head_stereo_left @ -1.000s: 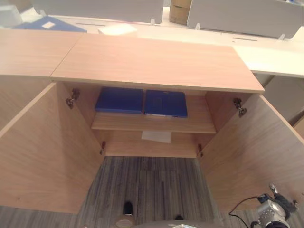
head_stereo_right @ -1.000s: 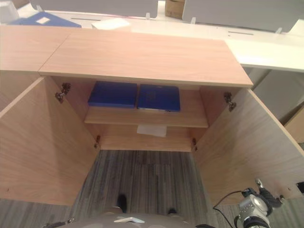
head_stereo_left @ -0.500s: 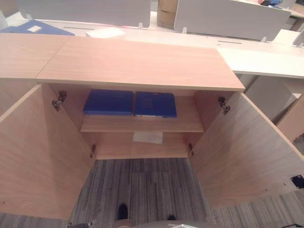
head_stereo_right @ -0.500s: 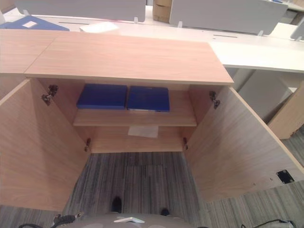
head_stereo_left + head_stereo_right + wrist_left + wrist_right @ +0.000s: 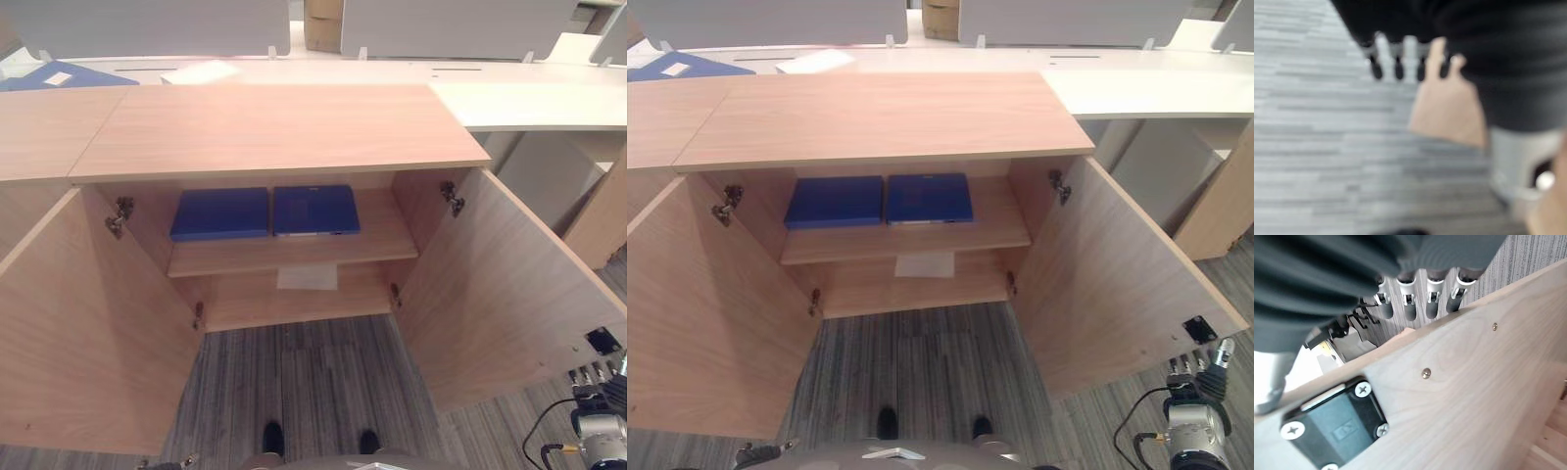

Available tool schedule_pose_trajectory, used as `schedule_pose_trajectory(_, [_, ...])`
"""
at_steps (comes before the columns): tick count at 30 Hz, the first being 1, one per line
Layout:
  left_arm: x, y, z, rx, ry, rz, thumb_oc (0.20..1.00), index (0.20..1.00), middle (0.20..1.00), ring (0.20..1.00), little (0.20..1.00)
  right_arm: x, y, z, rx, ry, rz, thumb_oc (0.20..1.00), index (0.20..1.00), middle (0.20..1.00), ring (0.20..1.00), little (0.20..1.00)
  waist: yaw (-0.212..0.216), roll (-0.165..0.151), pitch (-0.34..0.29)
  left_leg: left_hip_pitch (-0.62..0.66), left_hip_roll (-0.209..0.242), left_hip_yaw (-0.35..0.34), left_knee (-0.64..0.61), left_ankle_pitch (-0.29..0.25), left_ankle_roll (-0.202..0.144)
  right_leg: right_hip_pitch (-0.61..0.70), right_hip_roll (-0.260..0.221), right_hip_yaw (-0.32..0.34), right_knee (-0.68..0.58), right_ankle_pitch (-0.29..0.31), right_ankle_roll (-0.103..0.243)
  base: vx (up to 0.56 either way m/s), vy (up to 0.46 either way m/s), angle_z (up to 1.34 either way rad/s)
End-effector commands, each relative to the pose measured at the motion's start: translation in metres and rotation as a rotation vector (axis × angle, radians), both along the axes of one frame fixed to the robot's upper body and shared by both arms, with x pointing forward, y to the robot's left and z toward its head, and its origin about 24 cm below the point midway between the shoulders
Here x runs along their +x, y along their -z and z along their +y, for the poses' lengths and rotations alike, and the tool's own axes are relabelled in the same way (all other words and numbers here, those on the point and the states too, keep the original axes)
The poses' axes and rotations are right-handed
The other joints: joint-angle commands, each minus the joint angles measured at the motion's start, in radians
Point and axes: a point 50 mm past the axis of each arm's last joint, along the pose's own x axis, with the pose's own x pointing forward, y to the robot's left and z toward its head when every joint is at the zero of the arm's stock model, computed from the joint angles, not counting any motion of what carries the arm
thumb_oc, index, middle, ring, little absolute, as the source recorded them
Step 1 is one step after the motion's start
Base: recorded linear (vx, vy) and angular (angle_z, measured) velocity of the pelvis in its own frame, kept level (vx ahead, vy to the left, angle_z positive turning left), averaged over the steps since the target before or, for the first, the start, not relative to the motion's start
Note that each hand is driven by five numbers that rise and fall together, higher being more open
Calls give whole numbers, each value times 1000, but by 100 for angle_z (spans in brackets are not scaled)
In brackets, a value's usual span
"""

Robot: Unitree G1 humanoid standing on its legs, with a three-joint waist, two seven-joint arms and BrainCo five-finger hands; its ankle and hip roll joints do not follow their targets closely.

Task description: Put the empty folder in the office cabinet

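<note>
On the open cabinet (image 5: pixel 284 127) shelf lie two blue folders (image 5: pixel 265 211); both robot hands are empty, the right one reaching to the edge of the open right door.

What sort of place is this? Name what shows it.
Most likely an office: a wooden cabinet with both doors open holds two blue folders on its shelf, white desks with grey partition screens stand behind it, and striped carpet covers the floor.

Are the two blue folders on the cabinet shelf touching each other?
Cannot tell. In the right eye view the left folder and the right folder lie side by side on the upper shelf, only a thin dark line between their edges.
</note>
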Motion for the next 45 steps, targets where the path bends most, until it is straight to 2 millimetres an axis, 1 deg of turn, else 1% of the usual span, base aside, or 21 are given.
schedule_pose_trajectory(1, [18, -7, 13, 60, 64, -44, 1000, 1000, 1000, 1000, 1000, 120, -62, 108, 137, -834, -435, 1000, 1000, 1000, 1000, 1000, 88, -2, -3, 94, -83, 5, 1, -191, 35, -29, 42, -10, 1, 14, 2, -5, 12, -18])
schedule_pose_trajectory(3, [17, -7, 13, 58, 66, -40, 1000, 1000, 1000, 1000, 1000, 110, -48, 150, 241, -1048, -407, 1000, 1000, 1000, 1000, 1000, 89, -3, -3, 95, -83, 5, 1, -188, 36, -29, 41, -12, 1, 15, 1, -5, 7, -12])
schedule_pose_trajectory(4, [17, -7, 13, 58, 66, -40, 1000, 1000, 1000, 1000, 1000, 110, -48, 150, 241, -1048, -407, 1000, 1000, 1000, 1000, 1000, 89, -3, -3, 95, -83, 5, 1, -188, 36, -29, 41, -12, 1, 15, 1, -7, 4, -10])
schedule_pose_trajectory(6, [15, -6, 11, 56, 71, -31, 1000, 1000, 1000, 1000, 1000, 79, -27, 212, 469, -1331, -355, 1000, 1000, 1000, 1000, 1000, 89, -6, -3, 95, -83, 6, 1, -184, 39, -26, 39, -16, 1, 14, 0, -7, 1, -29])
schedule_pose_trajectory(7, [15, -6, 11, 56, 71, -31, 1000, 1000, 1000, 1000, 1000, 79, -27, 212, 469, -1331, -355, 1000, 1000, 1000, 1000, 1000, 89, -6, -3, 95, -83, 6, 1, -184, 39, -26, 39, -16, 1, 14, 0, -11, -4, -38])
schedule_pose_trajectory(8, [15, -6, 10, 55, 73, -31, 1000, 1000, 1000, 1000, 1000, 52, -15, 241, 581, -1497, -292, 1000, 1000, 1000, 1000, 1000, 89, -7, -2, 94, -84, 4, 1, -182, 42, -27, 38, -19, 1, 13, 0, -11, -4, -7])
schedule_pose_trajectory(9, [15, -5, 9, 54, 73, -30, 1000, 1000, 1000, 1000, 1000, 45, -12, 247, 602, -1553, -281, 1000, 1000, 1000, 1000, 1000, 88, -7, -2, 94, -84, 4, 1, -181, 42, -27, 37, -19, 1, 13, 0, -13, -6, 29])
schedule_pose_trajectory(10, [16, -5, 8, 52, 70, -29, 1000, 1000, 1000, 1000, 1000, 15, -3, 268, 720, -1675, -238, 1000, 1000, 1000, 1000, 1000, 84, -8, -1, 93, -82, 5, 1, -179, 41, -28, 37, -21, 1, 15, 1, -5, -5, 82])
schedule_pose_trajectory(14, [18, -4, 6, 49, 66, -30, 1000, 1000, 1000, 1000, 1000, -26, 6, 291, 858, -1820, -154, 1000, 1000, 1000, 1000, 1000, 80, -10, -4, 89, -81, 1, 1, -177, 40, -30, 37, -25, 1, 13, 3, -3, -3, 83])
schedule_pose_trajectory(16, [20, -5, 5, 43, 61, -32, 1000, 1000, 1000, 1000, 1000, -35, 12, 295, 858, -1772, -83, 1000, 1000, 1000, 1000, 1000, 74, -9, -6, 88, -80, 1, 1, -177, 39, -32, 37, -26, 1, 11, 3, -5, 8, 40])
schedule_pose_trajectory(21, [23, -4, 2, 30, 41, -40, 1000, 1000, 1000, 1000, 1000, -46, 38, 284, 793, -1604, 93, 1000, 1000, 1000, 1000, 1000, 63, -6, -14, 84, -79, 5, 1, -175, 40, -34, 37, -25, 1, 8, 1, -2, 17, 5])
schedule_pose_trajectory(22, [24, -3, -1, 27, 28, -44, 1000, 1000, 1000, 1000, 1000, -47, 56, 268, 711, -1480, 195, 1000, 1000, 1000, 1000, 1000, 59, -7, -15, 84, -77, 9, 1, -175, 40, -34, 36, -24, 1, 8, 0, 0, 4, -10])
schedule_pose_trajectory(25, [26, -3, -3, 26, 19, -48, 1000, 1000, 1000, 1000, 1000, -48, 68, 253, 625, -1390, 283, 1000, 1000, 1000, 1000, 1000, 59, -9, -14, 83, -76, 12, 1, -175, 41, -33, 37, -24, 1, 8, -2, -6, 0, -19])
schedule_pose_trajectory(26, [28, -2, -6, 20, -1, -56, 1000, 1000, 1000, 1000, 1000, -53, 86, 221, 506, -1214, 442, 1000, 1000, 1000, 1000, 1000, 64, -11, -12, 83, -75, 12, 1, -176, 42, -31, 36, -27, 1, 7, -6, 0, 0, 0])
schedule_pose_trajectory(27, [28, -2, -6, 20, -1, -56, 1000, 1000, 1000, 1000, 1000, -53, 86, 221, 506, -1214, 442, 1000, 1000, 1000, 1000, 1000, 64, -11, -12, 83, -75, 12, 1, -176, 42, -31, 36, -27, 1, 7, -6, -17, -20, -6])
schedule_pose_trajectory(28, [30, -2, -8, 14, -21, -62, 1000, 1000, 1000, 1000, 1000, -59, 95, 193, 452, -1084, 533, 1000, 1000, 1000, 1000, 1000, 75, -12, -8, 82, -76, 7, 1, -178, 43, -27, 37, -33, 1, 6, -8, -8, -13, -9])
schedule_pose_trajectory(30, [30, -2, -8, 14, -21, -62, 1000, 1000, 1000, 1000, 1000, -59, 95, 193, 452, -1084, 533, 1000, 1000, 1000, 1000, 1000, 75, -12, -8, 82, -76, 7, 1, -178, 43, -27, 37, -33, 1, 6, -8, -3, -25, 1])
schedule_pose_trajectory(31, [27, -2, -6, 10, -70, -59, 1000, 1000, 1000, 1000, 1000, -66, 99, 168, 440, -961, 611, 1000, 1000, 1000, 1000, 1000, 90, -13, -3, 83, -77, -4, 1, -180, 45, -21, 36, -45, 1, 5, -11, 7, -62, 37])
schedule_pose_trajectory(36, [12, -2, 8, 24, -204, -32, 1000, 1000, 1000, 1000, 1000, -83, 102, 153, 477, -847, 704, 1000, 1000, 1000, 1000, 1000, 99, -12, 1, 86, -78, -15, 1, -182, 47, -9, 33, -60, 1, 0, -13, 12, -31, 30])
schedule_pose_trajectory(39, [-9, -10, 41, 108, -408, -28, 1000, 1000, 1000, 1000, 1000, -102, 103, 140, 521, -796, 766, 1000, 1000, 1000, 1000, 1000, 91, 1, 9, 95, -72, -20, 1, -185, 49, 7, 25, -73, 12, -16, -20, 40, -29, 3])
schedule_pose_trajectory(45, [-37, -23, 77, 202, -570, -23, 1000, 1000, 1000, 1000, 1000, -108, 100, 130, 535, -777, 772, 1000, 1000, 1000, 1000, 1000, 72, 26, 12, 101, -62, -30, 1, -184, 40, 9, 32, -49, 14, -34, -32, 19, 32, 7])
